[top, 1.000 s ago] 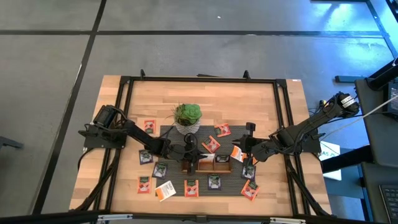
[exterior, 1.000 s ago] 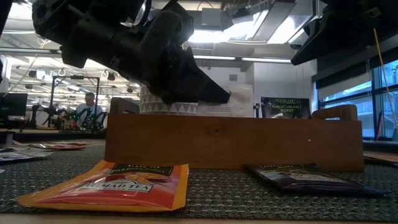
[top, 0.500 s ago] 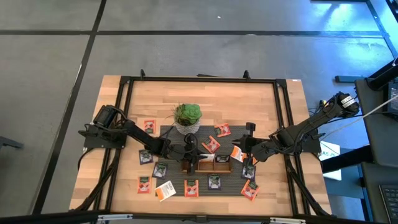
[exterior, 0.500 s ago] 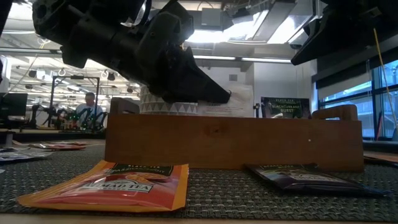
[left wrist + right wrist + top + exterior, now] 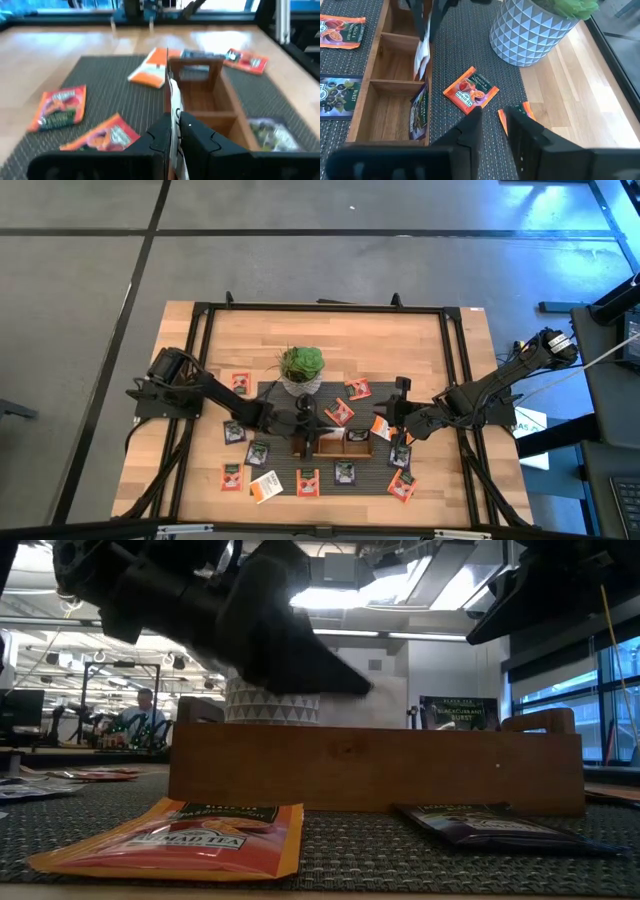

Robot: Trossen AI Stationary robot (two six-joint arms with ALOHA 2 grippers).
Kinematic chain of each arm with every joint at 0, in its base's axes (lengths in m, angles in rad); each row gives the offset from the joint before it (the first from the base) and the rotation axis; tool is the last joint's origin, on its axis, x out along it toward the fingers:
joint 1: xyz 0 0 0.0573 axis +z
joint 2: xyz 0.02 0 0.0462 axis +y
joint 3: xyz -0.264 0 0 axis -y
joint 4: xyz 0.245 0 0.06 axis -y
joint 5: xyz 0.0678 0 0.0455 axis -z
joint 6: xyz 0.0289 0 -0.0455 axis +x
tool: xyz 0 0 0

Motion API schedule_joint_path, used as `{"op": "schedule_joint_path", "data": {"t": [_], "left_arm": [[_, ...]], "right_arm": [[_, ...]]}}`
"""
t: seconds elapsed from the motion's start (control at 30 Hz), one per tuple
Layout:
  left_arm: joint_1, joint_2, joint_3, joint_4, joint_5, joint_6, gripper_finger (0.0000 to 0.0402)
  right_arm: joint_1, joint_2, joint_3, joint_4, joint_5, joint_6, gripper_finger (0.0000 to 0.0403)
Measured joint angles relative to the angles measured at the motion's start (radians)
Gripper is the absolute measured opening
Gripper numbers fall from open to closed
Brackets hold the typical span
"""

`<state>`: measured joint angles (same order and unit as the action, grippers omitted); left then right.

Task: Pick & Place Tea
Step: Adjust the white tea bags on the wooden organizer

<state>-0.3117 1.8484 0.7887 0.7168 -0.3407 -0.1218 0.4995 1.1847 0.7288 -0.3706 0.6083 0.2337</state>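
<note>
Left gripper (image 5: 303,423): it hangs over the left end of the wooden tray (image 5: 330,446). In the left wrist view its fingers (image 5: 162,137) are almost together, with a white sachet (image 5: 174,107) standing on its edge between them. I take it as clamped on this sachet.

White sachet: upright, above the tray wall at the middle compartment. The right wrist view shows it too (image 5: 422,55), hanging over the tray's wall.

Right gripper (image 5: 397,426): it is by the right end of the tray, above the dark mat (image 5: 285,470). In the right wrist view its fingers (image 5: 470,127) stand a little apart and nothing is between them.

Tea on the mat: orange-red and dark sachets lie flat all around the tray. One orange sachet (image 5: 471,90) lies between the tray and the plant pot (image 5: 532,30).

Tea in the tray: a dark sachet (image 5: 419,112) leans inside one compartment, against the wall.

Low view: an orange sachet (image 5: 180,837) and a dark sachet (image 5: 490,823) lie on the mat in front of the tray.

Plant pot: white with a triangle pattern, standing behind the tray at the mat's far edge.
</note>
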Motion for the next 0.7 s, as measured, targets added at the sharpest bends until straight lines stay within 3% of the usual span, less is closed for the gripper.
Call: {"op": "schedule_joint_path", "data": {"t": [0.33, 0.47, 0.7], "left_arm": [[-0.002, -0.189, -0.002, -0.144, -0.01, 0.053, 0.0036], [0.005, -0.196, -0.004, -0.148, 0.033, 0.016, 0.0036], [0.004, -0.196, -0.004, -0.145, -0.005, 0.004, 0.0036]], "right_arm": [[0.0, -0.001, 0.031, -0.014, 0.0, -0.004, 0.0117], [0.0, -0.001, 0.031, -0.015, 0.0, -0.004, 0.0117], [0.0, -0.001, 0.032, -0.017, 0.0, -0.003, 0.0117]]}}
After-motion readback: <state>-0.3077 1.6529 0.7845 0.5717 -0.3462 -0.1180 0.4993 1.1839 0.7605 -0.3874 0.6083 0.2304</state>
